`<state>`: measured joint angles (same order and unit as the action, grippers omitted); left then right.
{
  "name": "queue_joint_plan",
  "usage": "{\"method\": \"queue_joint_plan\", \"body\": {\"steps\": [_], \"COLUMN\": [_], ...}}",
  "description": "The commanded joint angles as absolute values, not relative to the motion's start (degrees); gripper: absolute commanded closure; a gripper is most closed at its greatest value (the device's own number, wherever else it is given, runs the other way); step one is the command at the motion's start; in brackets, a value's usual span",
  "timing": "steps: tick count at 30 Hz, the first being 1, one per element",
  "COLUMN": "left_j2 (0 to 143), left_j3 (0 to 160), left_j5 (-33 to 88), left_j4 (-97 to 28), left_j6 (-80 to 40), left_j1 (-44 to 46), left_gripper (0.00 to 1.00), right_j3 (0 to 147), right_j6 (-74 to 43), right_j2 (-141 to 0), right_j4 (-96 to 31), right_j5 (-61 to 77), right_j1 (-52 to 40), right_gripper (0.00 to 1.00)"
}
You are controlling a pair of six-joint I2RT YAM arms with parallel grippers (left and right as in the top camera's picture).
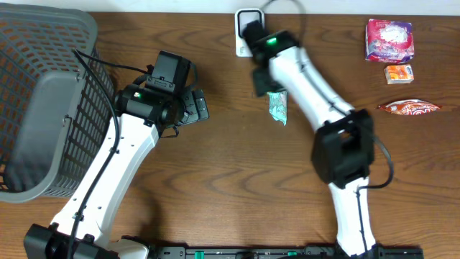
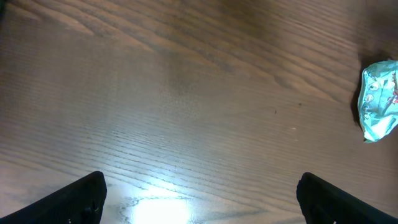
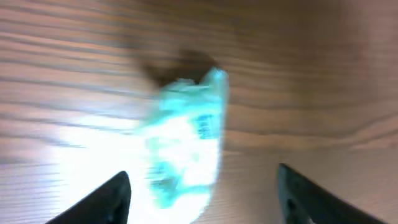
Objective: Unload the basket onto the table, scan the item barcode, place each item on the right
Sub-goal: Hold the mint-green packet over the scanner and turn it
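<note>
The item, a crumpled teal packet [image 1: 277, 108], lies on the wooden table near the middle back. No barcode on it can be made out. My right gripper [image 1: 264, 85] hovers just behind it. In the right wrist view the packet [image 3: 186, 143] is blurred and lies between the wide-apart fingers of the right gripper [image 3: 202, 190], which is open, and neither finger touches it. My left gripper [image 1: 198, 106] is to the left of the packet and stands open over bare wood [image 2: 202, 190]. The packet [image 2: 380, 99] shows at the right edge of the left wrist view.
A grey mesh basket [image 1: 43, 93] fills the left side of the table. A white device sits at the back edge, partly under the right arm. A pink packet [image 1: 389, 39], a small orange box [image 1: 399, 73] and an orange sachet [image 1: 408, 108] lie at the right.
</note>
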<state>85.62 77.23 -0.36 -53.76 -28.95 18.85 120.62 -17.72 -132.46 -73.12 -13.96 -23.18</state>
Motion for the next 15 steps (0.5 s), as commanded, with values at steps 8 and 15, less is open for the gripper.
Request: {"method": "queue_joint_plan", "body": {"steps": [8, 15], "left_j2": [85.84, 85.84], "left_j3": [77.08, 77.08], "left_j5": [-0.91, -0.91], "left_j4": [-53.93, -53.93], "left_j6": [-29.67, -29.67], "left_j1": [18.68, 18.68], "left_gripper": [0.02, 0.02], "right_j3": [109.40, 110.98], "right_j6": [-11.66, -12.38], "right_j2": [-132.33, -131.41], "right_j4": [-67.11, -67.44], "right_j5": [11.62, 11.09], "right_j1": [-14.31, -14.28], "right_gripper": [0.51, 0.54]}}
